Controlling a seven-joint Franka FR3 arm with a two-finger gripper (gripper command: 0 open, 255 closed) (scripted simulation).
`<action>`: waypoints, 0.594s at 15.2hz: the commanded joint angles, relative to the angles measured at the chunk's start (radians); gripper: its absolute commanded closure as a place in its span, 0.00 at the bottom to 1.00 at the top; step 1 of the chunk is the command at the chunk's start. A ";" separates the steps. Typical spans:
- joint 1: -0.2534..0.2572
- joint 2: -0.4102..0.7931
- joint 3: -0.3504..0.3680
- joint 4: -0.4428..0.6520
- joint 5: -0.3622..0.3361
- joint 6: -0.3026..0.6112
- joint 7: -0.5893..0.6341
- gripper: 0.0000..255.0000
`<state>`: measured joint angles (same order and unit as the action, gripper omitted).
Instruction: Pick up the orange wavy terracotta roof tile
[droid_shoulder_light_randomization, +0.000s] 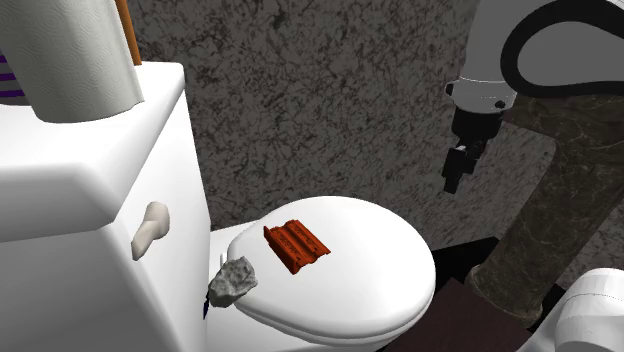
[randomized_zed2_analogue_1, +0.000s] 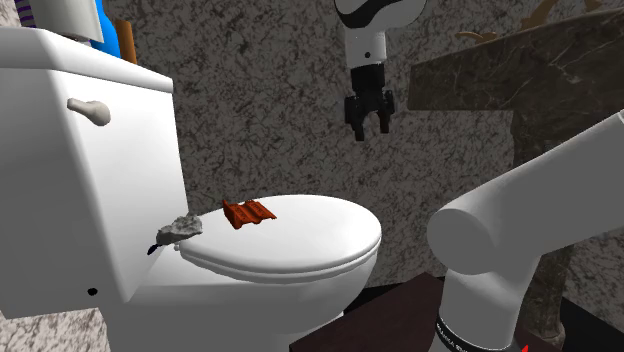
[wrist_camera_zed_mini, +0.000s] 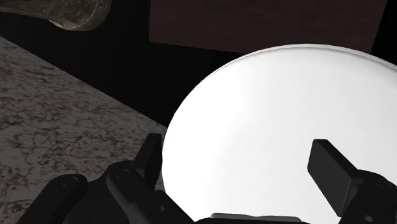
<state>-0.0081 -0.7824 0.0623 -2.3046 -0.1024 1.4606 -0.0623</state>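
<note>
The orange wavy roof tile (droid_shoulder_light_randomization: 296, 245) lies flat on the white toilet lid (droid_shoulder_light_randomization: 380, 260), near the lid's tank side; in the second exterior view the tile (randomized_zed2_analogue_1: 249, 212) sits at the lid's back left. My black gripper (droid_shoulder_light_randomization: 456, 172) hangs in the air well above and to the shoulder view's right of the tile, fingers pointing down. From the second exterior view the gripper (randomized_zed2_analogue_1: 368, 125) stands open, high above the lid (randomized_zed2_analogue_1: 320, 235). Through the wrist camera, the open gripper (wrist_camera_zed_mini: 245, 159) frames bare white lid (wrist_camera_zed_mini: 273, 114) with nothing between its fingers.
A grey rock (droid_shoulder_light_randomization: 232, 281) rests on the lid's edge beside the tank (droid_shoulder_light_randomization: 90, 200). A flush handle (droid_shoulder_light_randomization: 150, 228) sticks out of the tank. A paper roll (droid_shoulder_light_randomization: 75, 55) stands on the tank top. A dark stone counter (randomized_zed2_analogue_1: 520, 70) rises behind the arm.
</note>
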 joint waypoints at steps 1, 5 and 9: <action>0.000 0.000 0.000 0.000 0.000 0.000 0.000 0.00; 0.014 0.087 0.062 0.005 0.056 0.070 0.089 0.00; 0.026 0.190 0.122 0.030 0.101 0.139 0.174 0.00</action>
<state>0.0149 -0.6246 0.1661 -2.2840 -0.0137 1.5789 0.0855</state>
